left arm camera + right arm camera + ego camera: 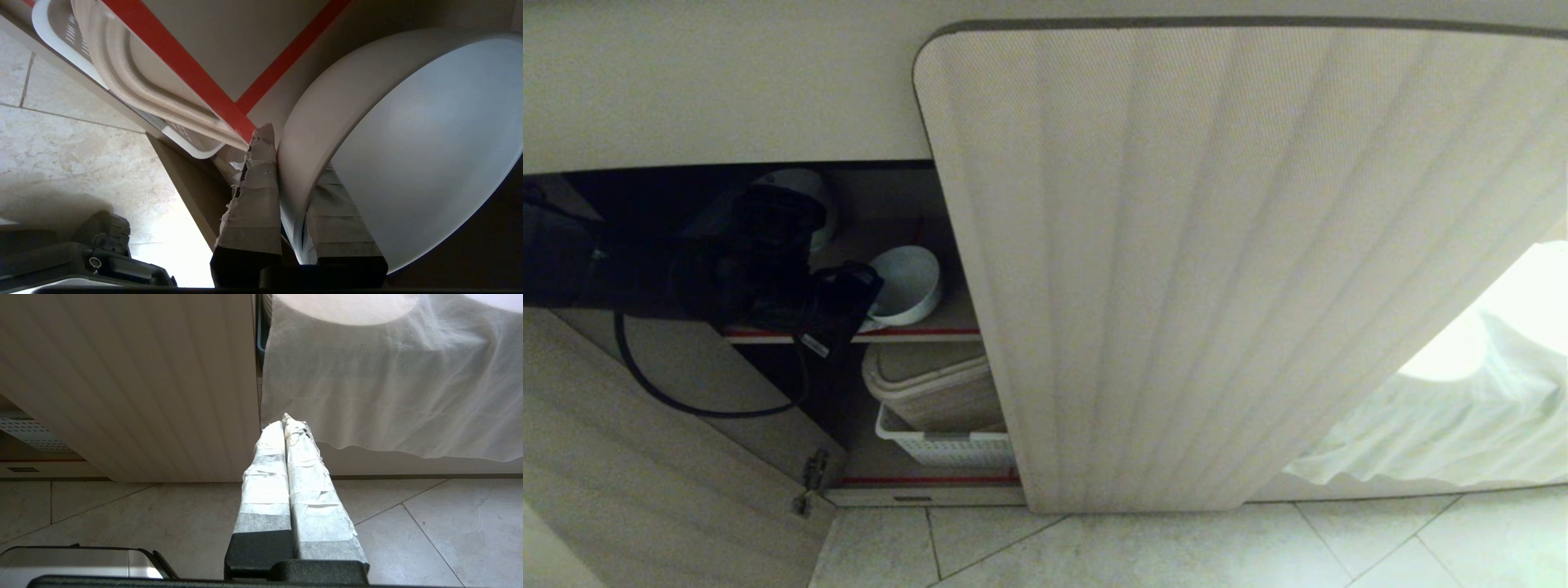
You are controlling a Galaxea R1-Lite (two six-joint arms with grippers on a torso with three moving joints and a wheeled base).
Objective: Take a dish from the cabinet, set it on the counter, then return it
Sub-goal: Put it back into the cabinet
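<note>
Left claw [292, 192] pinches the dish [408, 155] rim, clear in wrist view only; right claw [286, 426] closed, empty.

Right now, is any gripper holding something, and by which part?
The left gripper holds the white bowl by its rim, one finger inside, one outside. The right gripper holds nothing.

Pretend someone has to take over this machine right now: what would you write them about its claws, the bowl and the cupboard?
Left gripper: shut on the rim of the white bowl, one finger inside the wall, one outside.
Right gripper: shut, empty, parked low over the floor tiles, in front of a closed fluted door.
Bowl: tilted, at the cabinet's upper shelf, the one edged in red tape. Cabinet door open.
Done: bowl gripped.
Unclear: whether it is going out or coming back. Either the counter trip and return, or only release and withdrawal, remains.
</note>
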